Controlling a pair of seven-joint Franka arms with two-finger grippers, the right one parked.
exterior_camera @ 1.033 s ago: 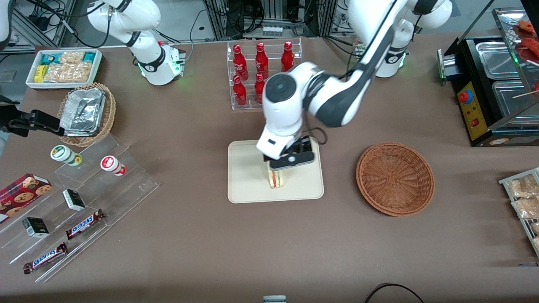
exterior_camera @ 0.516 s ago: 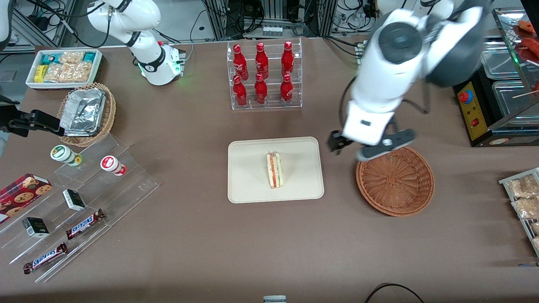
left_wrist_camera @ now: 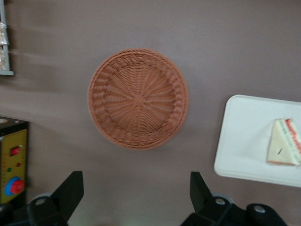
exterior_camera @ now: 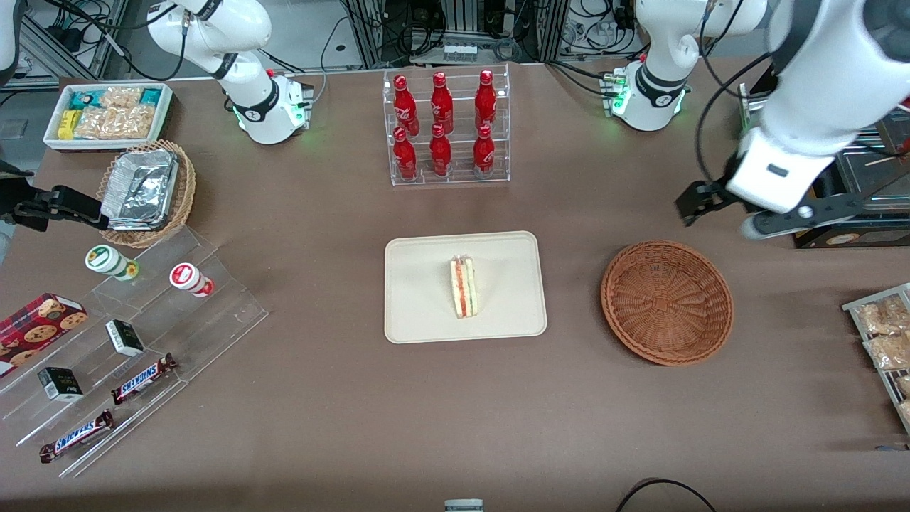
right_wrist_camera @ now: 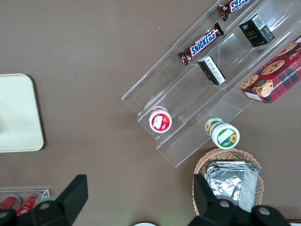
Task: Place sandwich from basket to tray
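The sandwich (exterior_camera: pixel 463 287) (left_wrist_camera: pixel 284 148), a pale wedge with red and green layers, lies near the middle of the cream tray (exterior_camera: pixel 419 320) (left_wrist_camera: pixel 242 141). The reddish-brown wicker basket (exterior_camera: pixel 667 302) (left_wrist_camera: pixel 138 98) sits empty on the table, beside the tray toward the working arm's end. My gripper (exterior_camera: pixel 732 213) (left_wrist_camera: pixel 136 188) hangs high above the table, farther from the front camera than the basket and past it toward the working arm's end. Its fingers (left_wrist_camera: pixel 70 190) stand wide apart, open, with only brown tabletop between them.
A clear rack of red bottles (exterior_camera: pixel 444 128) stands farther from the front camera than the tray. A black machine with a yellow panel (exterior_camera: pixel 803 185) (left_wrist_camera: pixel 11 165) sits close to the gripper. Snack packets (exterior_camera: pixel 885 334) lie at the working arm's end; display steps with candy bars (exterior_camera: pixel 135 334) toward the parked arm's.
The gripper rose and swung away over the basket toward the working arm's end. The sandwich stays on the tray.
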